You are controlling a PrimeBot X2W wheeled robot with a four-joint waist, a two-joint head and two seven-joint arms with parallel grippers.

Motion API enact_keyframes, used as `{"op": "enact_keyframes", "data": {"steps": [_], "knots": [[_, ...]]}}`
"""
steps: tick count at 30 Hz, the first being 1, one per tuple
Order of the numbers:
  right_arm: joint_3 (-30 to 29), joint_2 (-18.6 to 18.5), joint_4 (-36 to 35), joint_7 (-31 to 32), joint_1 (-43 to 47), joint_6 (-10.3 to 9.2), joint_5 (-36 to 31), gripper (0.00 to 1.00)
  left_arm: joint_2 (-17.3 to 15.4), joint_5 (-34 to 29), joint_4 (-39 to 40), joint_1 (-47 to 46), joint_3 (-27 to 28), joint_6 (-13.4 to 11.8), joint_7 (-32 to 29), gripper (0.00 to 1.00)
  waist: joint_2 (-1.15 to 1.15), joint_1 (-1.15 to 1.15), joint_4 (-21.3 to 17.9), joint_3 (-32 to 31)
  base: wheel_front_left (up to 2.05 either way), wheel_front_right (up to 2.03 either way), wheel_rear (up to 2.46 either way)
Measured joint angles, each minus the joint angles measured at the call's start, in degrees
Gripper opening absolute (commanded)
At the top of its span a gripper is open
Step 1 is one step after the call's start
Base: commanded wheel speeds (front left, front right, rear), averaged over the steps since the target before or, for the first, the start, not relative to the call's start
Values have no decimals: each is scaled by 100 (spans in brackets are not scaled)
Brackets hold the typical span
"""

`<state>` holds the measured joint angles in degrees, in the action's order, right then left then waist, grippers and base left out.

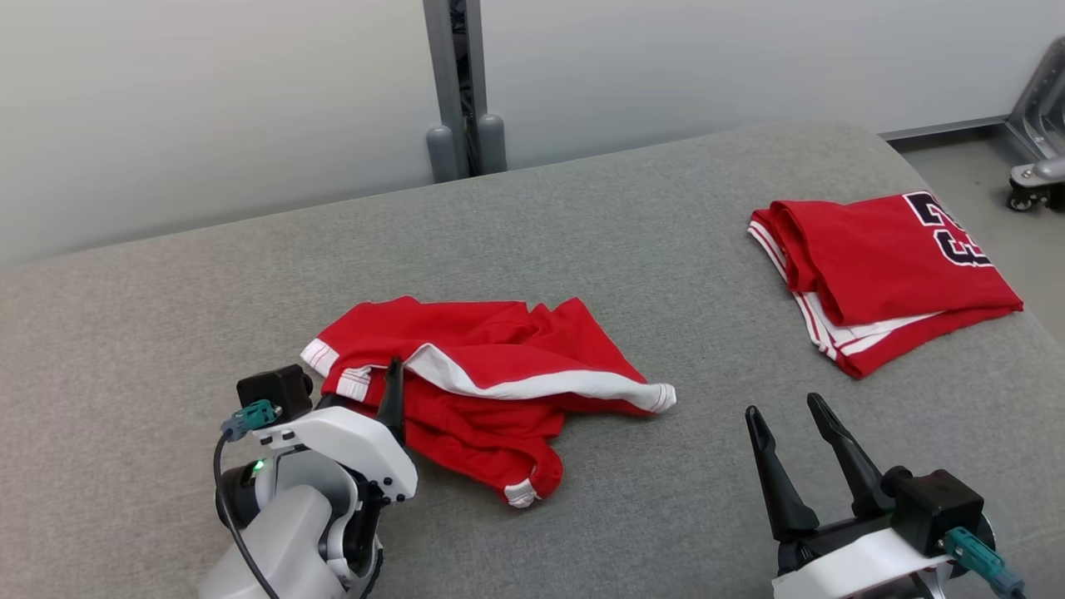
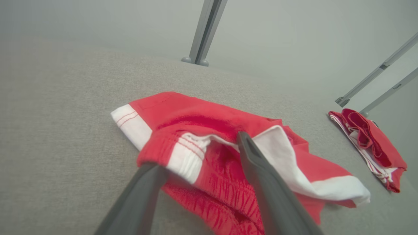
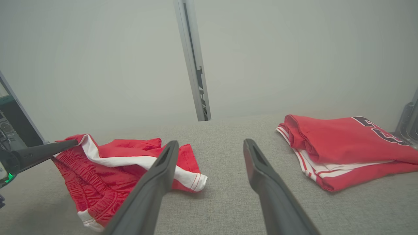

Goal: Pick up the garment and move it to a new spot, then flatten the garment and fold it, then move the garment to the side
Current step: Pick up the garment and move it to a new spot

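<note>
The garment (image 1: 499, 366), red shorts with white trim, lies crumpled on the grey padded table (image 1: 582, 233), left of centre. My left gripper (image 1: 374, 383) is at its left end. In the left wrist view the garment (image 2: 202, 120) lies between and under the spread fingers of that gripper (image 2: 197, 150), which is open; one finger rests against the white trim. My right gripper (image 1: 784, 406) stands open at the lower right with nothing between its fingers. In the right wrist view it (image 3: 210, 143) points at bare table between the garment (image 3: 124, 153) and a folded jersey.
A folded red jersey (image 1: 890, 266) with a dark number lies at the table's far right. A grey post (image 1: 458, 83) rises behind the table's far edge. A wheeled metal stand (image 1: 1036, 166) is on the floor at the right.
</note>
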<state>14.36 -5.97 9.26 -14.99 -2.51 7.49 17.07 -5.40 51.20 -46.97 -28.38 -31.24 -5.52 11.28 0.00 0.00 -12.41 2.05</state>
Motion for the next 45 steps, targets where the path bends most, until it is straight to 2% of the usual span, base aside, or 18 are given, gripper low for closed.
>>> {"op": "enact_keyframes", "data": {"steps": [6,13,21,25,28,31,34,40,42,45], "knots": [[20,16,-4,1,36,0,5,100,-163,-157,234,134,-80,19,126,100,0,0,219,-73,0,0,0],[-14,22,-12,1,72,0,7,100,-470,-76,803,631,-142,-13,-285,100,0,0,469,-173,0,0,0],[-85,45,-89,0,135,0,4,100,-803,-249,2271,1519,319,-644,307,100,0,0,583,-281,0,0,0],[-120,67,-104,1,196,0,-2,100,-732,-698,3148,2020,910,-929,365,100,0,0,606,-344,0,0,0],[-179,89,-132,1,237,0,-5,100,-414,-1224,3902,2438,1566,-994,388,100,0,0,610,-412,0,0,0],[-283,101,-160,1,322,0,-32,100,-100,-1785,4385,2928,2041,-929,387,100,0,0,612,-490,0,0,0],[-334,130,-192,0,393,0,-42,100,81,-2249,4668,3251,2348,-770,387,100,0,0,620,-579,0,0,0],[-405,140,-274,1,538,0,-99,100,226,-3237,5060,3649,2643,-546,388,100,0,0,646,-698,0,0,0],[-420,140,-291,0,568,0,-101,100,249,-3661,5099,3780,2636,-541,387,100,0,0,657,-716,0,0,0],[-454,138,-320,0,634,0,-116,100,252,-3862,5016,3926,2619,-572,388,100,0,0,683,-724,0,0,0]]}}
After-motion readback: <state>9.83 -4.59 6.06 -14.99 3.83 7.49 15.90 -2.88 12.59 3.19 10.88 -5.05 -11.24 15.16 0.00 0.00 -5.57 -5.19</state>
